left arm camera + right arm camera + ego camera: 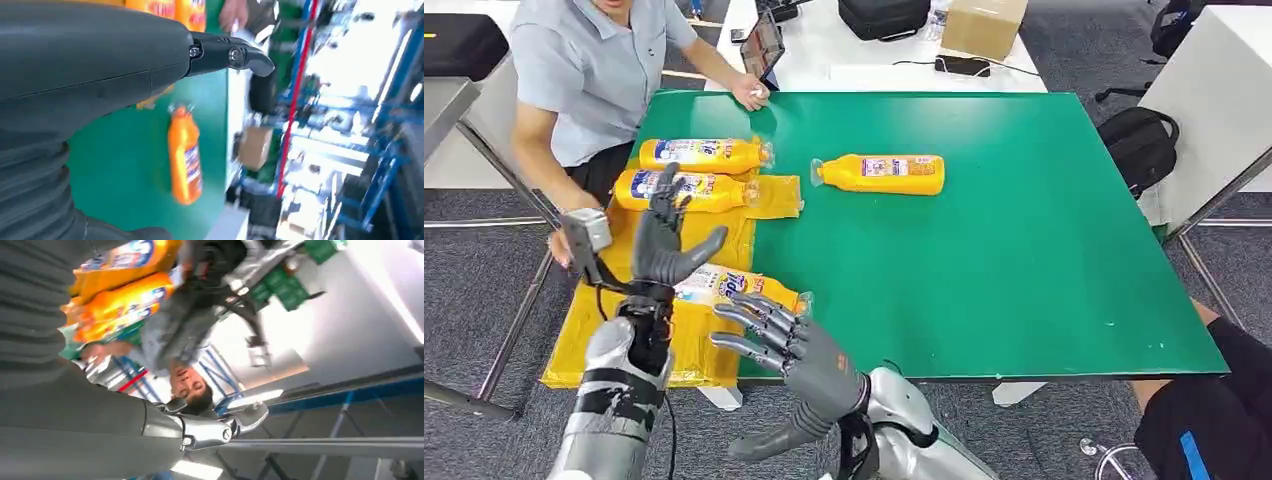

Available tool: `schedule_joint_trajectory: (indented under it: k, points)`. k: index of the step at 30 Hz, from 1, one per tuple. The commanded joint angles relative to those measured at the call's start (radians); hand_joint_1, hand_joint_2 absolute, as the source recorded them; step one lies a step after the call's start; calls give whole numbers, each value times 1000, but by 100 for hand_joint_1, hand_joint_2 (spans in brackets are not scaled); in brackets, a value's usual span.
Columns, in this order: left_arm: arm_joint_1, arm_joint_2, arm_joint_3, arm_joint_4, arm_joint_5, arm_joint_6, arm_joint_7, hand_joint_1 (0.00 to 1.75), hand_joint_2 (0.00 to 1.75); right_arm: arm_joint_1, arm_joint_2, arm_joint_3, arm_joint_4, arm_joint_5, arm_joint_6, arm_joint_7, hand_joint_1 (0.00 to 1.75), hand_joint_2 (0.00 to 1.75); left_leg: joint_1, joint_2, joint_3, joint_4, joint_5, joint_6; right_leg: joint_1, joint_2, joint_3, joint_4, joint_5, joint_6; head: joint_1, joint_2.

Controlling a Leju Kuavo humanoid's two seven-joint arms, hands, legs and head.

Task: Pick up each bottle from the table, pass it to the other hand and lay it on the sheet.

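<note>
Here both the left robot hand and right robot hand hover open, empty, lower left, over a lying orange plastic bottle on the yellow sheet

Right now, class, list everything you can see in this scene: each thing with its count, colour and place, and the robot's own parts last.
bottles on sheet: three, orange with labels, lying on the yellow sheet at the table's left; the nearest one is partly behind the robot hands.
bottle on table: one, orange, lying alone on the bare green top.
sheet: one, yellow, over the table's left edge.
table: one, green top.
cardboard box: one, brown, on the white table behind.
backpack: one, black, on the floor at right.
people: two, one in a grey shirt, seated at far left, one in black, partly in view at lower right.
left robot hand: grey, raised over the sheet, holding nothing.
right robot hand: grey, fingers spread, beside the nearest bottle.
</note>
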Motion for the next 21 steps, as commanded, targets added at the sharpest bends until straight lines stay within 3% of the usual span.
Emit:
schedule_joint_trajectory:
  k: [1, 4, 6, 10, 15, 21]
  points:
    - [291, -107, 79, -546, -293, 200, -20, 0, 175, 199, 85, -558, -65, 316, 73, 20, 0, 175, 0, 2, 3, 0, -3, 2, 1, 1, 3, -1, -2, -2, 0, 0]
    - [310, -107, 79, -603, -308, 272, 1, 0, 175, 220, 81, -667, -95, 389, 79, 41, 0, 175, 0, -1, 0, 0, -2, 2, 0, -2, 1, -1, -2, -2, 0, 0]
    - [315, -107, 92, -616, -290, 322, 30, 0, 175, 222, 78, -734, -110, 479, 66, 107, 0, 175, 0, 0, 2, 1, -3, 2, 1, -2, 3, -1, -3, -3, 0, 0]
    - [332, -107, 104, -648, -281, 361, 15, 0, 175, 171, 51, -822, -64, 562, 96, 183, 0, 175, -1, 0, 1, 0, -2, 2, 0, -1, 1, -1, -1, -3, 0, 0]
    - [339, -107, 99, -655, -278, 364, 6, 0, 175, 149, 47, -835, -32, 567, 106, 187, 0, 175, -1, 1, 0, -1, -1, 2, 0, 0, 0, -2, -1, -3, 0, 0]
    - [320, -107, 35, -555, -271, 279, 18, 0, 175, 72, -13, -838, 193, 621, 130, 191, 0, 175, 0, 0, 1, -1, 0, 2, 1, -1, 2, -3, 0, -2, 0, 0]
